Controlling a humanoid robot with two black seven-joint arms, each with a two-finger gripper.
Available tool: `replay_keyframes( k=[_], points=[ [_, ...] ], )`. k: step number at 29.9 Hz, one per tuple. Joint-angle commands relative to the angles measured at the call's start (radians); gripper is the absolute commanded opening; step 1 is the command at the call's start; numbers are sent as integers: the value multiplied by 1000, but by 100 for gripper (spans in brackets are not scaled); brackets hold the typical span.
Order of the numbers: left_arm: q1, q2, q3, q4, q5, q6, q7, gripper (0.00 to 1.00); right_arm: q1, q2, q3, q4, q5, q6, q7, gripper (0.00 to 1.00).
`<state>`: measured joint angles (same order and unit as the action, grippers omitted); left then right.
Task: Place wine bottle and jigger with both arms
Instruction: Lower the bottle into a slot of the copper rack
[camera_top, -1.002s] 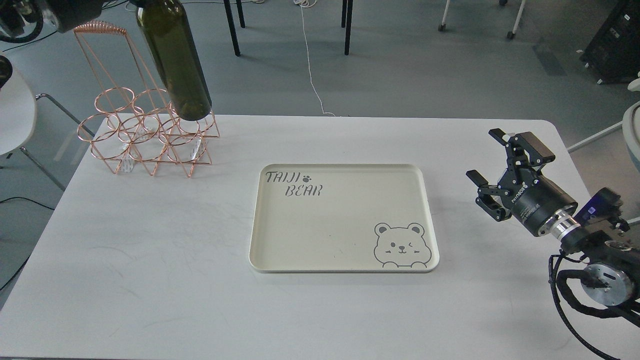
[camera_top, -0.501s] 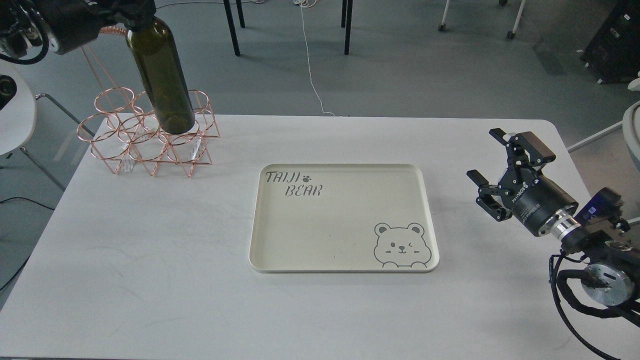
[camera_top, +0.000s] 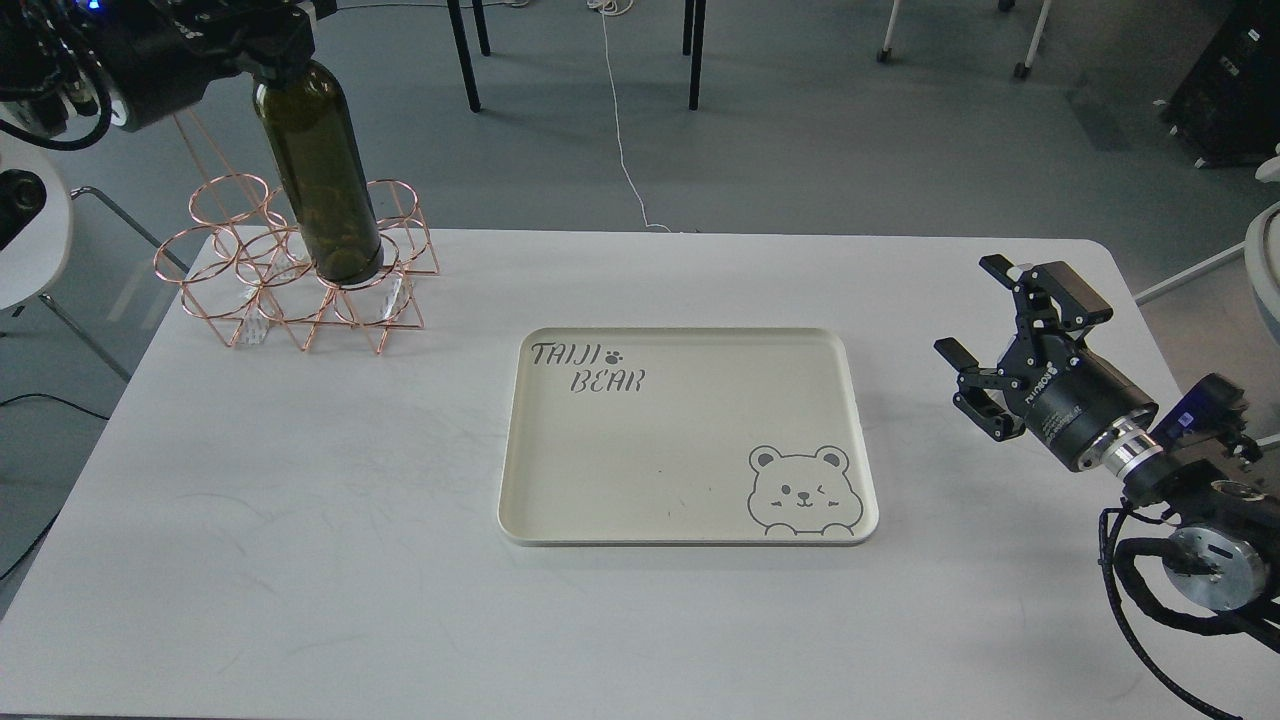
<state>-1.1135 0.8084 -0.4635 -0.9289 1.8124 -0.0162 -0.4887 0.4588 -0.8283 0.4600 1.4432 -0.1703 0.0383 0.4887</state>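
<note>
The dark green wine bottle (camera_top: 320, 170) stands nearly upright, leaning a little, at the far left. Its base sits in a front ring of the copper wire rack (camera_top: 230, 270). My left gripper (camera_top: 275, 45) is shut on the bottle's neck at the top left of the view. My right gripper (camera_top: 970, 320) is open and empty, hovering over the right side of the white table (camera_top: 300, 500), to the right of the tray. The jigger is out of view.
A cream tray (camera_top: 690, 333) with a bear drawing and "TAIJI BEAR" lettering lies empty at the table's middle. Chair and table legs and a white cable are on the floor beyond the far edge.
My left gripper has lowered the bottle and swung it leftward, from above the rack's right side down into a rack ring. The right arm has hardly moved.
</note>
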Motion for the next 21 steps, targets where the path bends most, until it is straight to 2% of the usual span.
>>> replay_keyframes(
  k=[1,21],
  points=[
    [0,0,5,8,-1,8,0,9,0,0,0,0,0,0,0,99],
    [63,-5,3,28,-4,12,0,10,-9,0,0,0,0,-12,0,99]
  ],
)
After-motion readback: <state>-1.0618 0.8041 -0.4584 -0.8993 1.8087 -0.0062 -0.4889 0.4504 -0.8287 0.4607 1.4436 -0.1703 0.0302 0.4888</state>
